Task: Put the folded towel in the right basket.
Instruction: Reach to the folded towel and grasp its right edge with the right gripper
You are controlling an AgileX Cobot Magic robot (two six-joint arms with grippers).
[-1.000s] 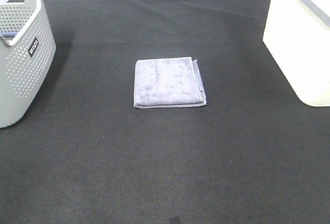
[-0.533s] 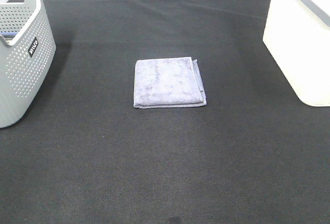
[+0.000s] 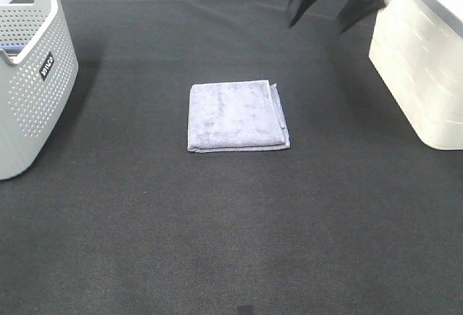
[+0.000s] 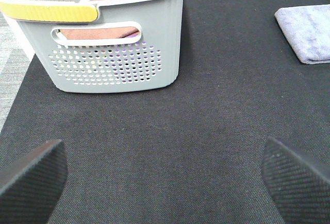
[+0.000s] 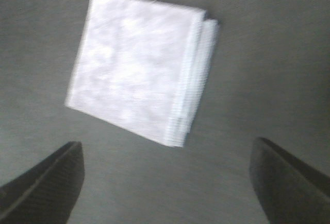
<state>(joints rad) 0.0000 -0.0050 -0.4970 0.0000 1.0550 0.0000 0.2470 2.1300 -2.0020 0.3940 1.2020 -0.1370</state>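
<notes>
The folded towel, pale lavender-grey, lies flat on the black mat in the middle of the exterior view, layered edges on its right side. It also shows in the right wrist view and at the edge of the left wrist view. The right basket, a white bin with a grey-blue rim strip, stands at the far right. My right gripper is open, high at the back right, above and behind the towel, next to the bin. My left gripper is open over bare mat, out of the exterior view.
A grey perforated basket with a black label stands at the far left; the left wrist view shows cloths inside it. The black mat covers the table.
My right gripper has come into the exterior view at the top right, beside the white bin. The towel and both baskets have not moved.
</notes>
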